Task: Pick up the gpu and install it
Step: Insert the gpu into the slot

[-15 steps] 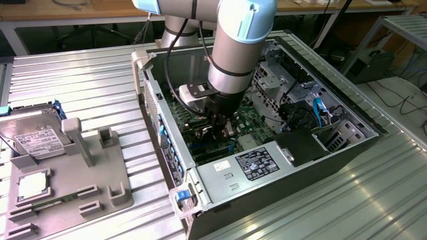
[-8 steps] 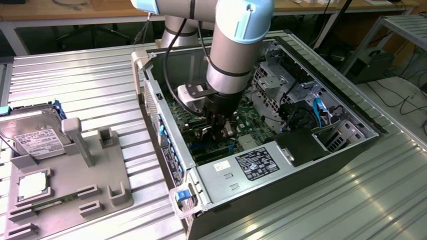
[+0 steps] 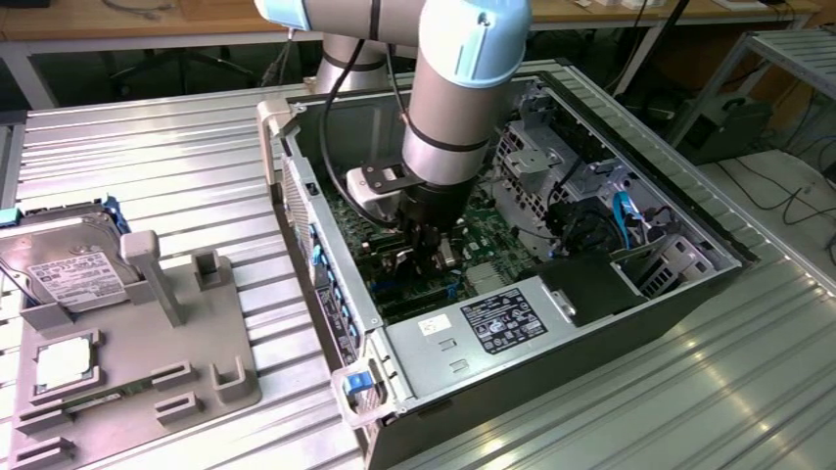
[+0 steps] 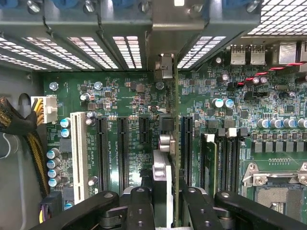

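The gripper [image 4: 165,201] is clamped on the thin black gpu card with its silver end bracket [image 4: 163,143], held edge-on directly beneath the jaws over the green motherboard [image 4: 124,96]; judged mid-install, seating calls for exact alignment with the black slot [image 4: 185,139] just beside the card

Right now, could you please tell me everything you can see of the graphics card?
The thin black graphics card appears edge-on in the wrist view, as a narrow strip with silvery metal parts. It stands on edge over the green motherboard, parallel to the long black slots, with its silver metal bracket end at the case's rear wall. The tool clamps it from both sides. Whether it is seated cannot be told.
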Robot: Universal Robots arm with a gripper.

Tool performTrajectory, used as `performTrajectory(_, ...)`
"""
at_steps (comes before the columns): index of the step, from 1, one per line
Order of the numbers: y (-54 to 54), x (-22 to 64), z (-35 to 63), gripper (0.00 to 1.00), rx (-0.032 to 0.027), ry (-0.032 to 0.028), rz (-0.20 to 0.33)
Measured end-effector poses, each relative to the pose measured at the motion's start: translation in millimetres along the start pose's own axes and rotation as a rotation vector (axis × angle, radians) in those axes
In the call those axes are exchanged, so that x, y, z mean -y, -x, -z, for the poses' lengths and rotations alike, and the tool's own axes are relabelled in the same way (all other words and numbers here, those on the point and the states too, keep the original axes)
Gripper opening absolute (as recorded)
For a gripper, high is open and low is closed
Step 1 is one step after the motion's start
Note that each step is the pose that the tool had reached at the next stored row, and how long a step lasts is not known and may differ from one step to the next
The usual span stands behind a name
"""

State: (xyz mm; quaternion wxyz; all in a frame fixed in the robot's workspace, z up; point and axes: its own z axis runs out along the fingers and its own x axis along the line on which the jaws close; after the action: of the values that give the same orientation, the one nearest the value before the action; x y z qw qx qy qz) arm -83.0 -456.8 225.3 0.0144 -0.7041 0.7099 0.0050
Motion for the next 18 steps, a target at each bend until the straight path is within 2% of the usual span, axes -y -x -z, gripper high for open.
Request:
performTrajectory(1,0.0,0.0,0.4,0.28,0.0000,0.0000,0.000)
performTrajectory(2,0.5,0.2,0.0,0.28,0.0034,-0.0019,0.000)
performTrajectory(4,0.4,0.1,2.8,0.29,0.0011,-0.0010,0.000)
performTrajectory(5,0.4,0.1,5.0,0.35,-0.0007,-0.0002,0.000)
performTrajectory(6,0.6,0.2,6.4,0.35,0.0004,-0.0008,0.000)
performTrajectory(7,0.7,0.2,9.2,0.42,-0.0004,-0.0006,0.000)
performTrajectory(8,1.1,0.2,12.0,0.42,0.0002,-0.0018,0.000)
performTrajectory(9,1.7,0.5,20.6,0.42,-0.0003,-0.0026,0.000)
performTrajectory(11,2.2,0.7,31.3,0.42,-0.0005,-0.0038,0.000)
performTrajectory(15,2.9,1.1,48.0,0.42,-0.0005,-0.0058,0.000)
performTrajectory(18,3.1,1.3,55.1,0.42,-0.0025,-0.0063,0.000)
